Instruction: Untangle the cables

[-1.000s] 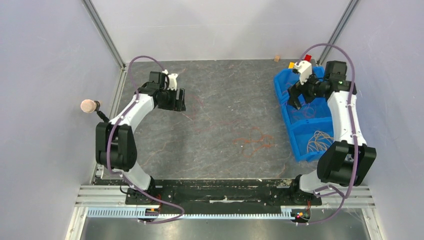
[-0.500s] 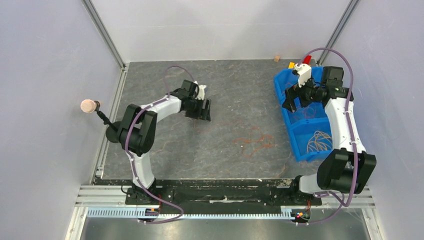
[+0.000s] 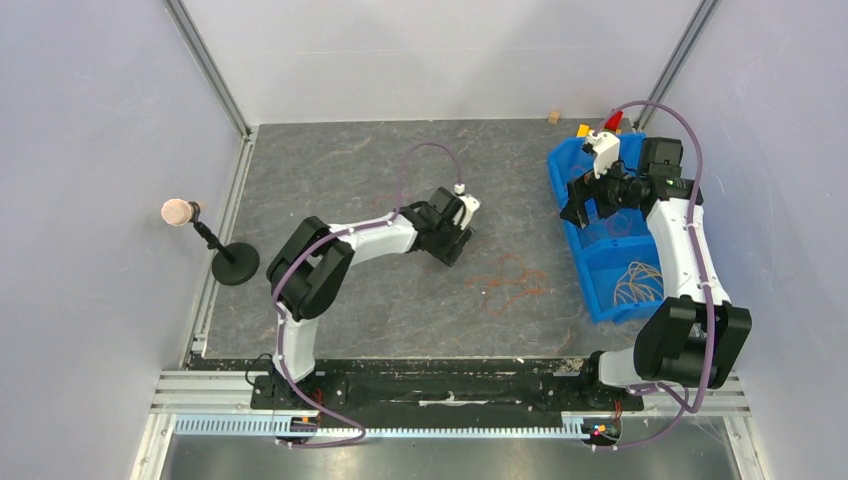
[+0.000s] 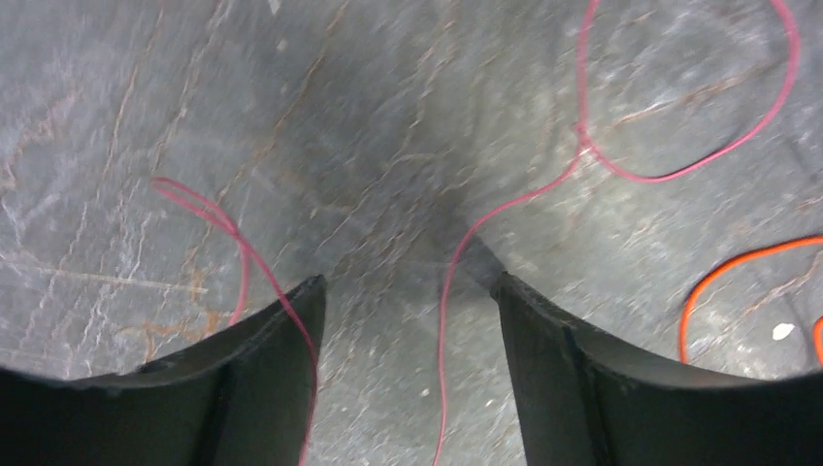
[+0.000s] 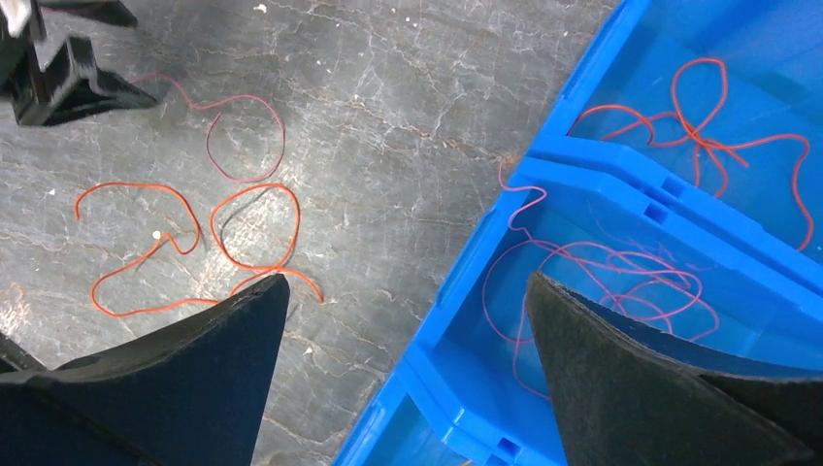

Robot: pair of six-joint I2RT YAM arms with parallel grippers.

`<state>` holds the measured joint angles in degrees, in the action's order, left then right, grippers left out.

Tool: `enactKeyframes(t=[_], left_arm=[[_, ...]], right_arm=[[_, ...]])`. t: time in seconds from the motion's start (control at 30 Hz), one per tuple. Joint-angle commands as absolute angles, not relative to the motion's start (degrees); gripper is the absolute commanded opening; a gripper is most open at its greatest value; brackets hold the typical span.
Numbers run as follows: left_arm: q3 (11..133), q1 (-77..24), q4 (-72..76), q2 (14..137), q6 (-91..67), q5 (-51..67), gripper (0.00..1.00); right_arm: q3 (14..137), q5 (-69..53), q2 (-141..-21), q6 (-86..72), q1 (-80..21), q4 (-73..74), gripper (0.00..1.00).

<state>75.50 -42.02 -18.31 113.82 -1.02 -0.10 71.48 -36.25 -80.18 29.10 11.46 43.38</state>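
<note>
Left claw [image 4: 408, 374]: jaws open, nothing gripped. Pink cable [image 4: 660, 180] lies on the table [image 3: 330, 170] and runs up between the fingers; a second strand skirts one finger's inner edge. Orange loops [image 3: 510, 282] sit at 4 o'clock of the claw, near but apart. Bare table from 12 to 2 o'clock. Left arm is low, stretched toward 2 o'clock, elbow folded back near its base.

Right claw [image 5: 403, 374]: jaws open, empty, hanging over the 9 o'clock wall of the blue bin [image 5: 451, 291]. In the bin: orange tangle [image 5: 699, 131] in the far compartment, pink tangle [image 5: 621, 262] in the middle, pale coil [image 3: 638, 282] in the near one. Right arm is upright, wrist turned to 9 o'clock. Cell wall is close at 3.
</note>
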Motion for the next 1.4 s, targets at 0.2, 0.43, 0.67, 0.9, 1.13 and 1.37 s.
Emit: enactKeyframes(t=[0.2, 0.43, 0.67, 0.9, 1.13, 1.37], left_arm=[[72.0, -46.9, -22.0, 119.2, 8.0, -9.2, 0.06], [73.4, -39.8, -27.2, 99.3, 21.1, 17.8, 0.02], [84.2, -36.0, -42.7, 89.7, 34.3, 38.0, 0.02], [90.2, -34.2, -47.4, 85.0, 38.9, 49.9, 0.02], [92.3, -34.1, -41.9, 83.2, 32.7, 54.1, 0.02], [90.8, -33.1, -36.5, 80.3, 28.3, 52.0, 0.02]], right_arm=[[71.4, -39.0, -79.0, 27.3, 11.1, 38.9, 0.93], [67.3, -50.2, -74.6, 27.1, 10.0, 31.6, 0.95], [60.7, -51.7, -66.5, 20.5, -3.3, 14.8, 0.98], [60.9, -49.0, -65.3, 17.1, -17.3, 4.3, 0.98], [58.7, -46.6, -68.0, 13.1, -26.4, -6.0, 0.96], [58.5, -43.3, -70.0, 12.7, -29.3, -6.3, 0.12]])
